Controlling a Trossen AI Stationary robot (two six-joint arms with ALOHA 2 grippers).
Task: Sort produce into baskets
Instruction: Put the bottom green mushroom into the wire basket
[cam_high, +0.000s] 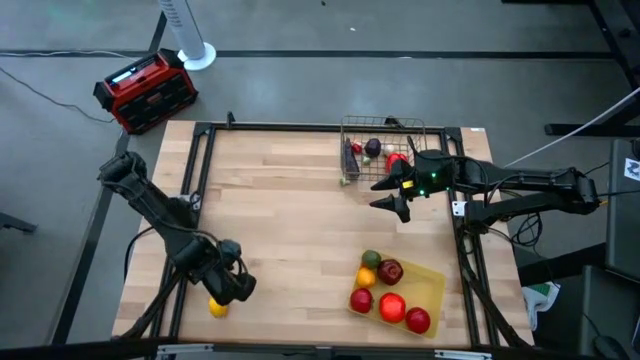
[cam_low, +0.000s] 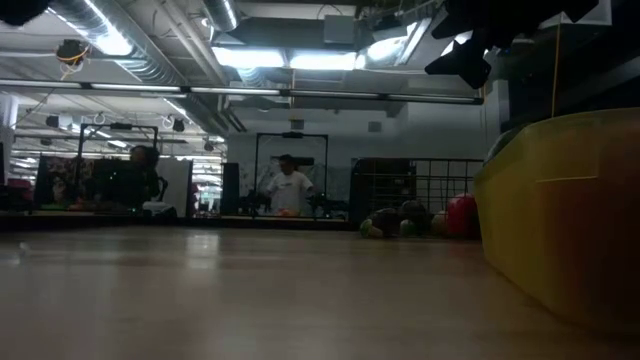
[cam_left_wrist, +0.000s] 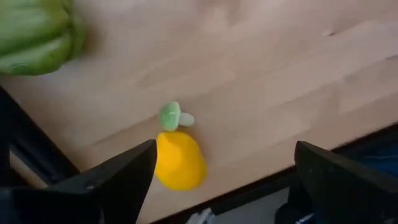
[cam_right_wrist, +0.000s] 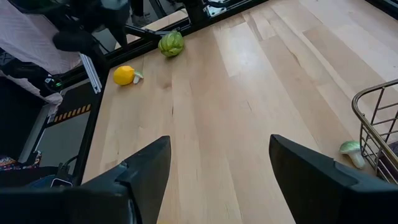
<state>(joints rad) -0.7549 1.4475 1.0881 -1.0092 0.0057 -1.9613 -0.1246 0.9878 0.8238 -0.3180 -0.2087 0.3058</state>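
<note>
While the right gripper (cam_high: 397, 200) hangs open beside the wire basket (cam_high: 352, 128), the lemon (cam_left_wrist: 179, 160) lies at the table's near-left corner, far from that basket, directly ahead between the left gripper's (cam_high: 238, 287) wide-open jaws, a small green-and-white toy vegetable beside it.

Both arms are matte black, chunky jointed links. The right gripper (cam_high: 396, 196) has small green lights near its wrist, and 2 flat black fingers (cam_right_wrist: 146, 171).
</note>
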